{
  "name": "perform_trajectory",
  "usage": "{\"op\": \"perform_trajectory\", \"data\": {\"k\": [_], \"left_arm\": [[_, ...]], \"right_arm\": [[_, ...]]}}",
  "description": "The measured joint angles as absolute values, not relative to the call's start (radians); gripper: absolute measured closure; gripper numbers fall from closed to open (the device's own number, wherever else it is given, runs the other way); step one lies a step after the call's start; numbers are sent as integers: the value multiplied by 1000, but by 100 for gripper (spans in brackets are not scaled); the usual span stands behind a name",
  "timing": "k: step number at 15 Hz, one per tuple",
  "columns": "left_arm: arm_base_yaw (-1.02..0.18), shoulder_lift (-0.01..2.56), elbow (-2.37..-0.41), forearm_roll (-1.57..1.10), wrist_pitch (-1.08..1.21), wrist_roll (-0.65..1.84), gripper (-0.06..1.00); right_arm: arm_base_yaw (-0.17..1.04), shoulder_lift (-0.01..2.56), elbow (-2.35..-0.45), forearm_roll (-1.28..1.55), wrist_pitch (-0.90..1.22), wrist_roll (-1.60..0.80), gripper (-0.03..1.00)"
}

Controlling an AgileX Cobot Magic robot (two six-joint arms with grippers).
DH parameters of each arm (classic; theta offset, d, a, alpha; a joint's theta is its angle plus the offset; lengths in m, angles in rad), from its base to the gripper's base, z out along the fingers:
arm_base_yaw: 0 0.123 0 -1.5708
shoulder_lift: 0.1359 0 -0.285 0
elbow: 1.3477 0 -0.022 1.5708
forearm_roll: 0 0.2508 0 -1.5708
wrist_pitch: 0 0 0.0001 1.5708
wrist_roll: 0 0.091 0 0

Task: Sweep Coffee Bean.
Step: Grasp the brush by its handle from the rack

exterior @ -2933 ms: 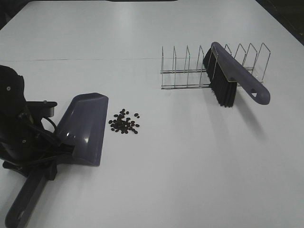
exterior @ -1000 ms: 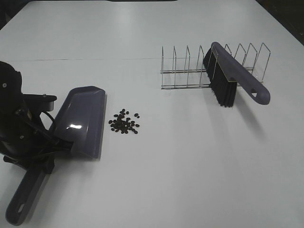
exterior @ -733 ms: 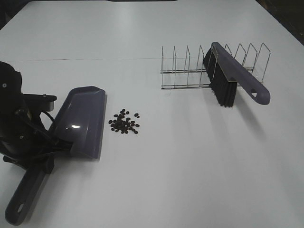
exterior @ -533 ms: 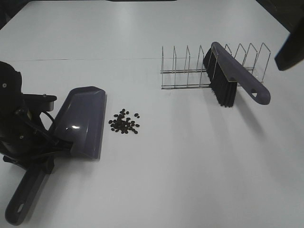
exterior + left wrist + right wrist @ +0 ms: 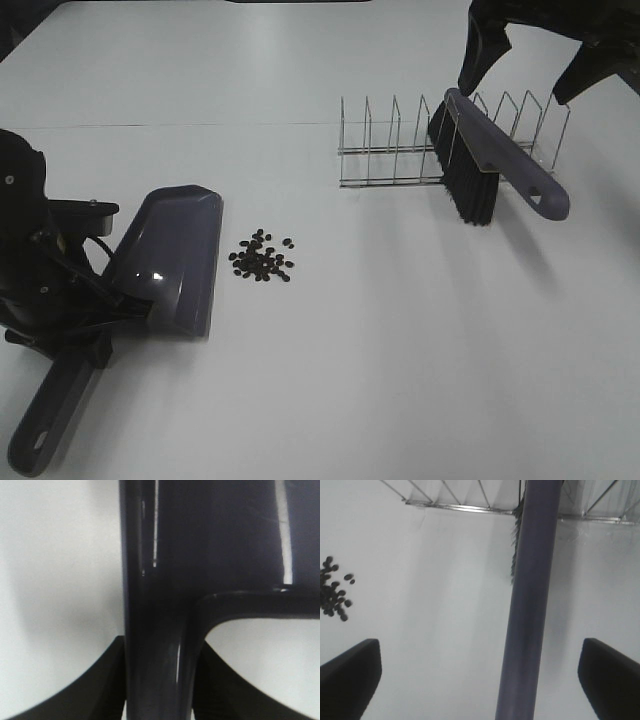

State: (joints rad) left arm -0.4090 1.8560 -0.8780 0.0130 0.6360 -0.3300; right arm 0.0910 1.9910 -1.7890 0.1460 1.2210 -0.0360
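1. Table (image 5: 350,350): plain white all over, with one thin dark line (image 5: 200,125) across the far part.
2. Dustpan (image 5: 175,255): glossy purple-grey, and there's a white glint on the pan.
3. Beans (image 5: 262,258): dark brown-black specks, sharp against the white.
4. Brush (image 5: 505,160): same purple-grey on back and handle, while the bristles (image 5: 470,190) are solid black.
5. Rack (image 5: 390,150): bare silver wire, no pattern.
6. Left gripper (image 5: 100,318): black.
7. Right gripper (image 5: 528,60): black as well.

The coffee beans (image 5: 262,257) lie just right of the dustpan (image 5: 172,258); the brush (image 5: 497,152) leans in the wire rack (image 5: 390,152) (farther right, well apart).
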Motion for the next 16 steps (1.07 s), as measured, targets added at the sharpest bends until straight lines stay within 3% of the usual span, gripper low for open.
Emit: {"op": "perform_trajectory", "data": {"k": [7,16], "left_arm": [[-409,1856,-878,0,637,-330,63],[-409,1856,-878,0,637,-330,63]], "right_arm": [[91,2314,-2016,91,1220,-89,-2],[91,2422,-2047,48,1220,-91,-2]]}}
